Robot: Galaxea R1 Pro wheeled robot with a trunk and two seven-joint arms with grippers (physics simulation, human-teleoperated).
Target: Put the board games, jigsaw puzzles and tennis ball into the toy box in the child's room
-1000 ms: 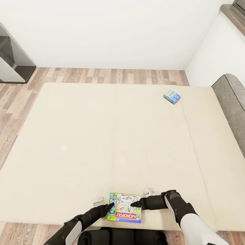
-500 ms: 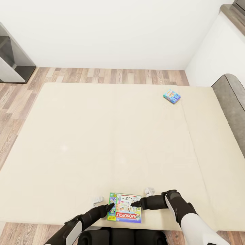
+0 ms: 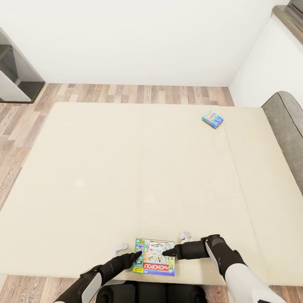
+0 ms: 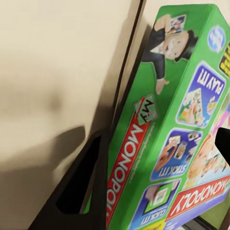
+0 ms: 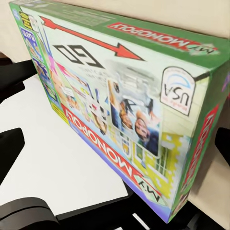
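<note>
A green-edged Monopoly board game (image 3: 154, 256) lies flat at the near edge of the cream bed (image 3: 126, 176). My left gripper (image 3: 136, 255) is at the box's green left strip. In the left wrist view its fingers (image 4: 81, 182) stand apart, with the box's edge (image 4: 158, 143) between them. My right gripper (image 3: 168, 252) reaches in from the right over the printed lid. Its fingers (image 5: 10, 148) are spread wide around the box (image 5: 120, 96). A small teal-blue board game (image 3: 212, 119) lies far off at the bed's back right. The table, toy box, puzzles and ball are out of view.
Wood-plank floor (image 3: 139, 93) runs beyond the bed to a white wall. A dark grey furniture piece (image 3: 17, 80) stands at the back left. A grey headboard (image 3: 286, 126) borders the bed's right side, with a white unit (image 3: 269, 63) behind it.
</note>
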